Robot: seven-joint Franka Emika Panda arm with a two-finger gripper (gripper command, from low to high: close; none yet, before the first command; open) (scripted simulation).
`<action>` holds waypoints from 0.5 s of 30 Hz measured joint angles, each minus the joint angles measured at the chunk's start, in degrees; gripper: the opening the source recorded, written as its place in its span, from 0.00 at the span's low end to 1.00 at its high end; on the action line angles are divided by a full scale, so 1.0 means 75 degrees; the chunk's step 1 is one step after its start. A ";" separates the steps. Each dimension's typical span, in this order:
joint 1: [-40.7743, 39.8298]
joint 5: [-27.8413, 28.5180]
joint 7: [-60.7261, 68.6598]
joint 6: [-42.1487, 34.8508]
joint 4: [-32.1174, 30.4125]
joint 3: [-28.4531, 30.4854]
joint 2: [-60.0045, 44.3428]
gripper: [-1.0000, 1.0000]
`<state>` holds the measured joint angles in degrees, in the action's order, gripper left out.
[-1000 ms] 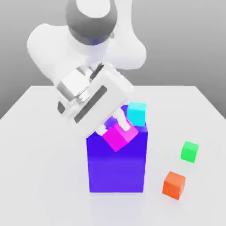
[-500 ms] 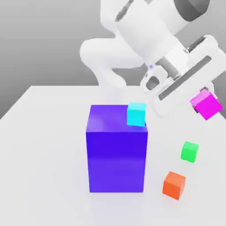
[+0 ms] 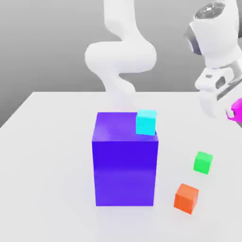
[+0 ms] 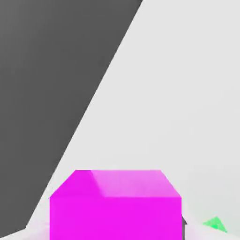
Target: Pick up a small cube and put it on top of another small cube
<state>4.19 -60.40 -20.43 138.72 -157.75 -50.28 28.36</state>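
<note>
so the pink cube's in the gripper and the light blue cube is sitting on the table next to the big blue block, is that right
Not quite. In the exterior view the light blue cube sits on top of the big blue block, at its corner, not on the table. The pink cube is in the gripper, as you said.

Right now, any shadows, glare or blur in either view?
Exterior view: flat even light, a faint soft shadow under the big purple-blue block, no glare, magenta cube cut by the frame edge. Hand view: magenta cube close, soft-edged; green cube a blurred sliver.
</note>
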 joint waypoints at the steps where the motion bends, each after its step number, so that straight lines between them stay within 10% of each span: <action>1: -0.0069 0.0212 -0.0132 0.0103 -0.0061 -0.0226 -0.0052 0.00; 15: -0.3917 0.3049 -0.1988 0.2487 -0.0621 -0.5068 -0.1924 0.00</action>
<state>-25.18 -37.53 -35.34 157.37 -162.41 -88.29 13.94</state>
